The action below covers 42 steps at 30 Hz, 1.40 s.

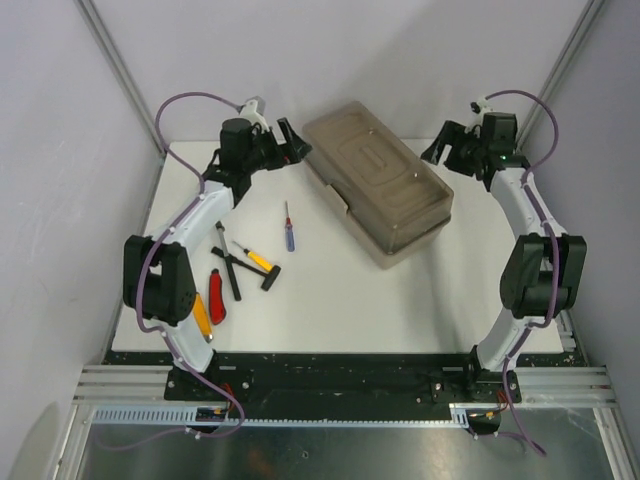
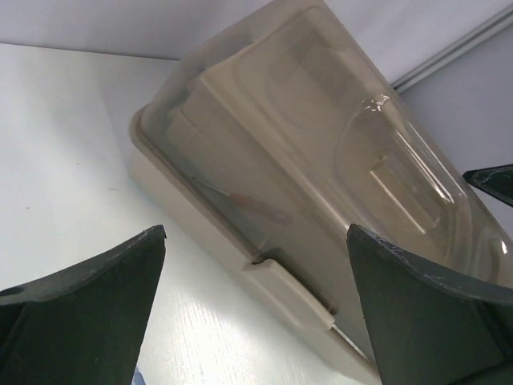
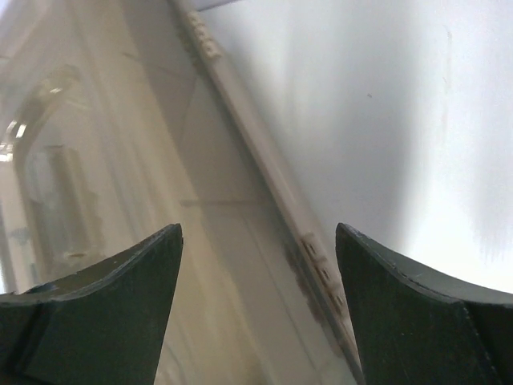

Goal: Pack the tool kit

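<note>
The beige toolbox (image 1: 378, 183) with its translucent brownish lid shut lies slantwise at the back middle of the table. My left gripper (image 1: 292, 142) is open, close to the box's left side; in the left wrist view the box's front latch (image 2: 288, 293) lies between the fingers. My right gripper (image 1: 440, 148) is open, close to the box's right side; its view shows the hinged edge (image 3: 321, 277). Loose tools lie on the left: a red-and-blue screwdriver (image 1: 289, 228), a yellow-handled tool (image 1: 258, 259), a black hammer crossed with a black-handled tool, a red-handled tool (image 1: 216, 297) and a yellow-handled one (image 1: 201, 318).
The white table top (image 1: 350, 300) ends at a black rail by the arm bases. Grey walls with metal posts close the back and both sides. The left arm's links stand over the table's left edge, next to the loose tools.
</note>
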Motion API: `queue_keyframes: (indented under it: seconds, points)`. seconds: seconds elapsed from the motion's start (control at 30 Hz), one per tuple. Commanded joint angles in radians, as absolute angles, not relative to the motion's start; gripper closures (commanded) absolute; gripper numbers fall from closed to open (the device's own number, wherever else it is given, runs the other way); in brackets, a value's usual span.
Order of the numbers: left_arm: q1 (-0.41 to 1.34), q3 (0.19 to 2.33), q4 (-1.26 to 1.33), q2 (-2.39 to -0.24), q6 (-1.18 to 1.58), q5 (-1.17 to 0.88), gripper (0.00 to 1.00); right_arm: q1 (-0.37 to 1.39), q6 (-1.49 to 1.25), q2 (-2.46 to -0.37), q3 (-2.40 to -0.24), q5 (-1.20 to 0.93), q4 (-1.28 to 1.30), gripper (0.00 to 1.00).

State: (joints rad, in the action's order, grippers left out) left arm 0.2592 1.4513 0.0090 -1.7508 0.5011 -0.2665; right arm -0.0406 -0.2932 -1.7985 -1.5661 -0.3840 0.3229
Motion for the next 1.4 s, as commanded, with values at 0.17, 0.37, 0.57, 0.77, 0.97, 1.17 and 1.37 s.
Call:
queue_keyframes:
  seconds: [0.17, 0.37, 0.57, 0.77, 0.97, 1.17, 1.37]
  points:
    - [0.322, 1.524, 0.052, -1.788, 0.548, -0.29, 0.01, 0.072, -0.222, -1.79, -1.709, -0.274, 0.224, 0.05]
    - [0.333, 1.514, 0.052, -1.784, 0.554, -0.281, 0.01, 0.108, -0.072, -1.96, -1.945, -0.354, 0.426, 0.09]
    - [0.338, 1.511, 0.056, -1.786, 0.56, -0.3, 0.01, 0.1, -0.009, -2.004, -1.975, -0.455, 0.48, 0.16]
    - [0.343, 1.565, 0.058, -1.841, 0.595, -0.363, 0.0, 0.095, -0.003, -2.032, -1.97, -0.525, 0.503, 0.25]
    - [0.371, 1.606, 0.058, -1.912, 0.628, -0.396, 0.01, 0.104, -0.007, -2.016, -1.911, -0.519, 0.513, 0.35]
    - [0.406, 1.624, 0.054, -1.944, 0.629, -0.404, 0.03, 0.112, -0.02, -1.923, -1.762, -0.493, 0.484, 0.41]
    - [0.45, 1.581, 0.041, -1.923, 0.572, -0.374, 0.08, 0.129, -0.021, -1.801, -1.594, -0.457, 0.452, 0.43]
